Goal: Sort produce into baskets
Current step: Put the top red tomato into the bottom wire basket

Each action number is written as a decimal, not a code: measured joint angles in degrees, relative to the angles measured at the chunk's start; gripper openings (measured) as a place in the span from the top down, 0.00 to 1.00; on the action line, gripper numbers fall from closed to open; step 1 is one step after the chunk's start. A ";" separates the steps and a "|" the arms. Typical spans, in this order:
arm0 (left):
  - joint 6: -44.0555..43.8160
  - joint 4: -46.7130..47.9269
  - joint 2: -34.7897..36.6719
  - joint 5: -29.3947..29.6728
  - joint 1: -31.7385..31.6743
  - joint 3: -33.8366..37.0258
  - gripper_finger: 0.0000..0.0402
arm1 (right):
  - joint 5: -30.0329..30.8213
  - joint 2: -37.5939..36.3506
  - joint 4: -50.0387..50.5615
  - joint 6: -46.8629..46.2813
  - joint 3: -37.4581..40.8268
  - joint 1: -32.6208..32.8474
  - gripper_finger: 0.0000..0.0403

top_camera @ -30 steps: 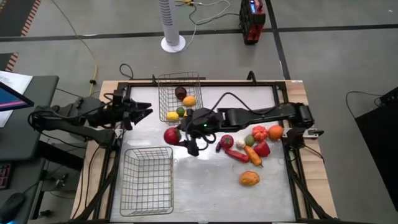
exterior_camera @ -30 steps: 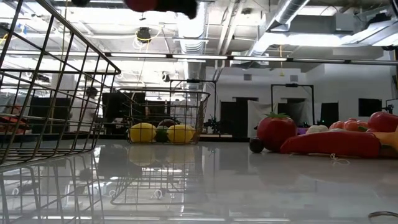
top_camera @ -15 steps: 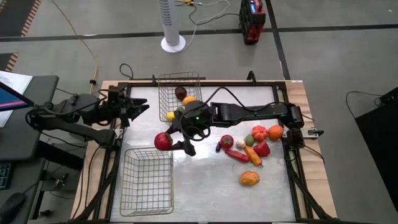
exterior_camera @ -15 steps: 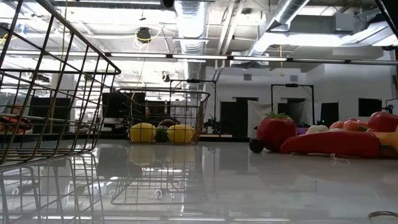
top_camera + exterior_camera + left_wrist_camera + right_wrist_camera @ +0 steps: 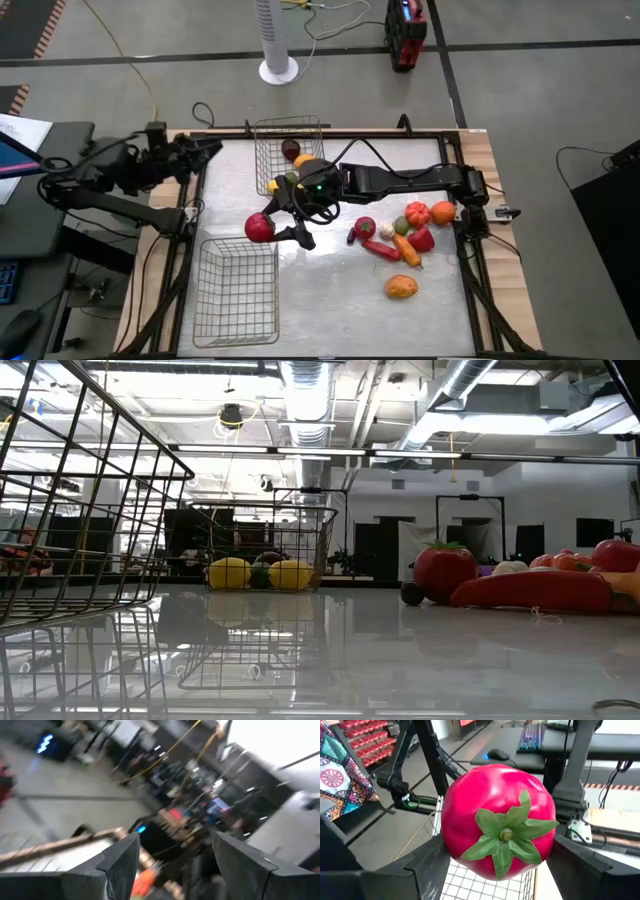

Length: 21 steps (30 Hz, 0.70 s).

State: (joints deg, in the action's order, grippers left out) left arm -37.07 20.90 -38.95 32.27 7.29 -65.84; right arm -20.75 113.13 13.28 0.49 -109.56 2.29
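Observation:
My right gripper is shut on a red tomato with a green calyx, above the table just past the far edge of the near wire basket, which holds nothing. The far wire basket holds yellow, green, orange and dark maroon pieces. The remaining produce lies in a cluster on the table's right side. My left gripper is open and empty at the table's far left edge; it also shows in the left wrist view. My right gripper pinches the tomato's two opposite sides between its two fingers. The calyx faces back toward the wrist. The fingers reach out toward the table's left. The tomato is lifted clear of the table.
In the low view the near basket stands close at the left and the far basket behind it. A tomato, a red pepper and other pieces lie at the right. An orange piece lies apart, nearer the front.
My right gripper has carried the tomato toward the table's left and near edges, up to the near basket's far edge. My left gripper has drawn back toward the table's far left corner.

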 joint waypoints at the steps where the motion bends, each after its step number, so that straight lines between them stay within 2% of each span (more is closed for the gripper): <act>1: 1.47 -2.21 -0.02 -0.25 0.00 -0.16 0.41 | 0.30 0.64 -1.49 -0.14 -0.02 0.19 0.20; 5: 7.24 -9.23 -0.04 -0.41 0.00 -0.20 0.41 | 1.47 3.45 -5.36 -0.59 -0.02 1.24 0.20; 10: 9.00 -10.36 0.00 -0.56 0.00 -0.20 0.41 | 1.52 7.40 -9.34 -4.74 0.00 2.27 0.19; 17: 11.28 -8.86 -0.05 -3.53 0.00 -0.20 0.41 | -0.18 10.18 -6.52 -8.05 0.11 1.98 0.03; 21: 10.76 -7.80 0.00 -3.47 0.00 -0.20 0.41 | -0.20 8.95 -3.37 -5.89 0.07 1.69 0.05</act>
State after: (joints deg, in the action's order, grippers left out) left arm -26.32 13.10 -38.94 28.80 7.29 -66.04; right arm -20.95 122.08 9.91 -5.40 -109.49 3.99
